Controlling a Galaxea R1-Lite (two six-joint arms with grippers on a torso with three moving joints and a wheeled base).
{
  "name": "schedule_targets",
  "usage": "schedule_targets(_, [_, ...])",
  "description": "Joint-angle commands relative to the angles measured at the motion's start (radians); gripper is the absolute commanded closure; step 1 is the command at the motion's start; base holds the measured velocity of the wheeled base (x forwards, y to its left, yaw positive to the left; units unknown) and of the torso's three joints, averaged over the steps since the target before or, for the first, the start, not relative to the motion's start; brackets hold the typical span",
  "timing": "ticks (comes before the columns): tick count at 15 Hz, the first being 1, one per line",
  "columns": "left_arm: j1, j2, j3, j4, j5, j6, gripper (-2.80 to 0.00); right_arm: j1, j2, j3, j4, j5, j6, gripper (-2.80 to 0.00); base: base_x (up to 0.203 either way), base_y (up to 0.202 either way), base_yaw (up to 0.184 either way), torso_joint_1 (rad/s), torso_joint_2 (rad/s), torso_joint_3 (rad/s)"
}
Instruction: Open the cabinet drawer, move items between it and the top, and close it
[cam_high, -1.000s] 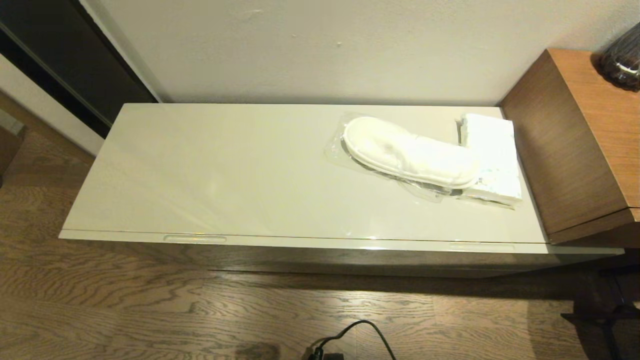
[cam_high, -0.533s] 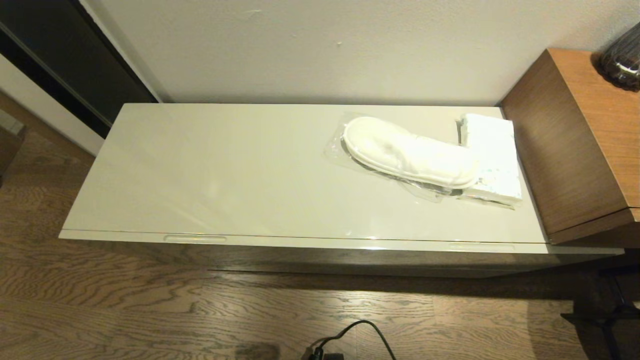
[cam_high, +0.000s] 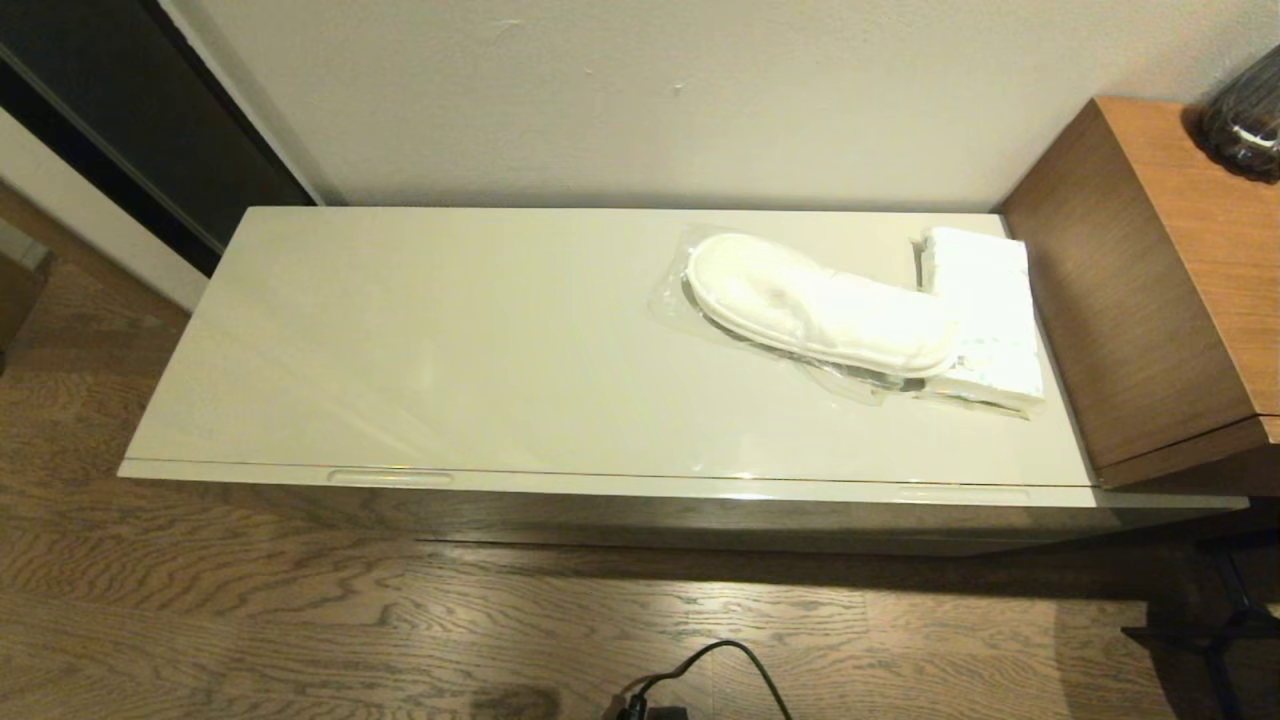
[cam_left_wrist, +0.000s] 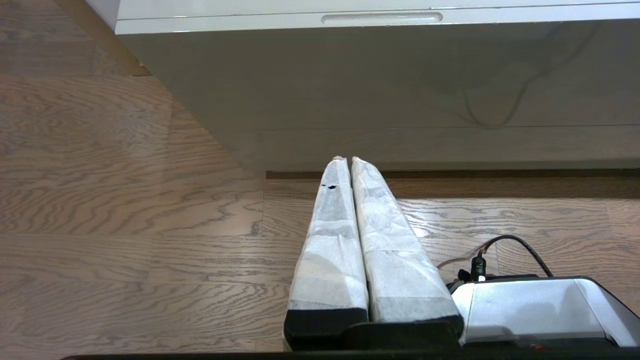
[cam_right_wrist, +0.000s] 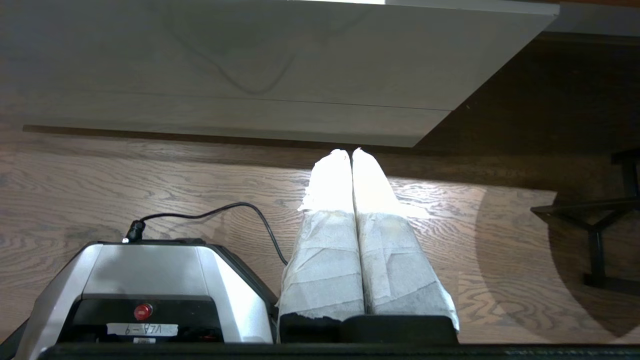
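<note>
The cabinet drawer (cam_high: 620, 484) is pushed in flush under the glossy cream top (cam_high: 450, 340), with its two recessed slots along the front edge. A white slipper in clear wrap (cam_high: 815, 305) lies on the right part of the top. Its toe end overlaps the white tissue pack (cam_high: 985, 300) beside the wooden unit. Neither arm shows in the head view. My left gripper (cam_left_wrist: 348, 160) is shut and empty, low over the floor before the drawer front (cam_left_wrist: 400, 75). My right gripper (cam_right_wrist: 350, 151) is shut and empty too, low near the cabinet's right end.
A taller brown wooden unit (cam_high: 1150, 280) butts against the cabinet's right end, with a dark vase (cam_high: 1245, 120) on it. A black cable (cam_high: 700, 670) lies on the wood floor in front. A black stand's legs (cam_high: 1210, 620) sit at the lower right.
</note>
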Motion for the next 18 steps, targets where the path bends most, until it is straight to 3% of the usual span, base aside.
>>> schedule_targets(1, [0.0,0.001,0.0,0.0,0.0,0.0,0.0,0.0,0.002,0.0,0.0,-0.001,-0.001,0.0,0.0,0.0,0.0,0.0,0.0,0.0])
schedule_targets(18, [0.0,0.001,0.0,0.0,0.0,0.0,0.0,0.0,0.0,0.003,0.0,-0.004,-0.002,0.0,0.0,0.0,0.0,0.0,0.0,0.0])
